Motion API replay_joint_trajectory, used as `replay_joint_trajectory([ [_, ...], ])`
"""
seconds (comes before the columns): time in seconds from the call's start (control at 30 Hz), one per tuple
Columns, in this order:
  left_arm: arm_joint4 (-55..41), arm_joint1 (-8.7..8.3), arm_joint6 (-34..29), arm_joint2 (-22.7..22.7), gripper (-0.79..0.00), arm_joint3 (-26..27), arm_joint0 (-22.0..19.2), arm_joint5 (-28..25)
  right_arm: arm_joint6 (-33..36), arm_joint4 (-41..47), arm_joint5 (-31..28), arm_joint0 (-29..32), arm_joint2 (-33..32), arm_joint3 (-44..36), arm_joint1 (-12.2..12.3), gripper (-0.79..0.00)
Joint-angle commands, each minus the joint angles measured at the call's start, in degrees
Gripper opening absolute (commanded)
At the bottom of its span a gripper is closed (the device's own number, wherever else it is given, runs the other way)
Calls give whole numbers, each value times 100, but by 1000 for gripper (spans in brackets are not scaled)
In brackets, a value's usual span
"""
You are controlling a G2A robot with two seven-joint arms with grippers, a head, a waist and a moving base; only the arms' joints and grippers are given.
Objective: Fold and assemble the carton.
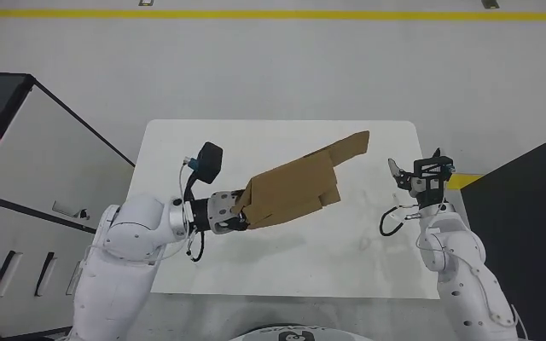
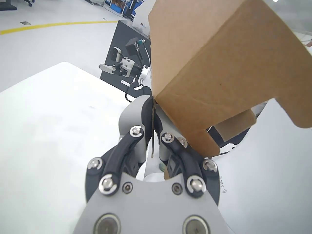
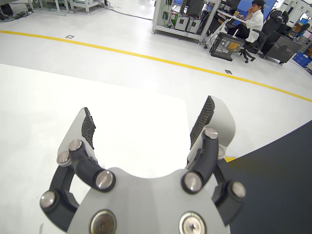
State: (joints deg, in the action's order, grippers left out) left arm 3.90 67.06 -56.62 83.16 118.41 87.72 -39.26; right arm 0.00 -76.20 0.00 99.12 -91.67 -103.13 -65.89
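White table, rounded corners, beneath both arms.

Brown carton, partly opened, flaps loose. Slanted over the table's middle, from near-left up toward far-right. Near end lifted off the tabletop, long flap aimed at the far right corner.

Left arm high over the table's left half, forearm roughly level, wrist turned rightward. Left gripper at the carton's near end, fingers clenched on one thin cardboard edge.

Right arm at the table's right edge, forearm directed away from the body. Right gripper spread wide, grasping nothing, well apart from the carton.
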Motion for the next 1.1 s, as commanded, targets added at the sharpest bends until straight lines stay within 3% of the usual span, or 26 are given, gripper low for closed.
replay_joint_trajectory([
  [0.0, -94, -16, 37, 1, -785, -15, 18, 18, 0, 0, 0, 0, 0, 0, 0, 0],
  [0.5, -2834, -165, -392, 199, -785, -538, 107, 1749, 0, 0, 0, 0, 0, 0, 0, 0],
  [0.7, -2865, -169, -430, 204, -785, -546, 101, 1746, 0, 0, 0, 0, 0, 0, 0, 0],
  [0.93, -3042, -206, -324, 166, -785, -674, 19, 2708, 0, 0, 0, 0, 0, 0, 0, 0],
  [1.07, -3129, -218, -385, 195, -785, -735, -71, 2795, 0, 0, 0, 0, 0, 0, 0, 0],
])
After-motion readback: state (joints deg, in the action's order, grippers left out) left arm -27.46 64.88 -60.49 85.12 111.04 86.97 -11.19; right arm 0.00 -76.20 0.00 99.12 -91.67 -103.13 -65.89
